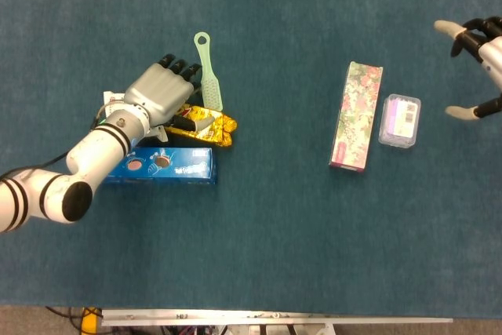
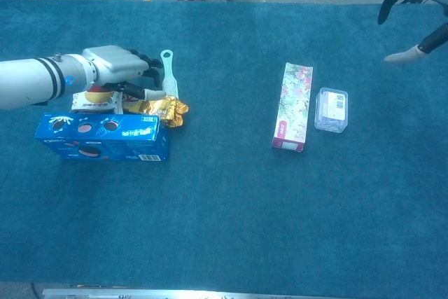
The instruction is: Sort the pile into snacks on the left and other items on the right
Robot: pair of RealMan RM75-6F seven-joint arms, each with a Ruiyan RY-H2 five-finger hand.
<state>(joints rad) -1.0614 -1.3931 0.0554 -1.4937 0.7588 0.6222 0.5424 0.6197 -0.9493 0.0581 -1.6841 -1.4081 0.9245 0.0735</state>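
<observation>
Behind blue table (image 2: 231, 229), perhaps floor.

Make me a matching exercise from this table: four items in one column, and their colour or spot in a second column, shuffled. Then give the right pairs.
Items:
1. cookie box
2. comb
3. floral box
4. clear plastic case

Descriptions:
A. pale green, just beyond the left hand's fingertips
B. farthest right of the items
C. blue, nearest the camera in the left group
D. long and pink-patterned, beside the clear plastic case

Pairs: 1-C, 2-A, 3-D, 4-B
</observation>
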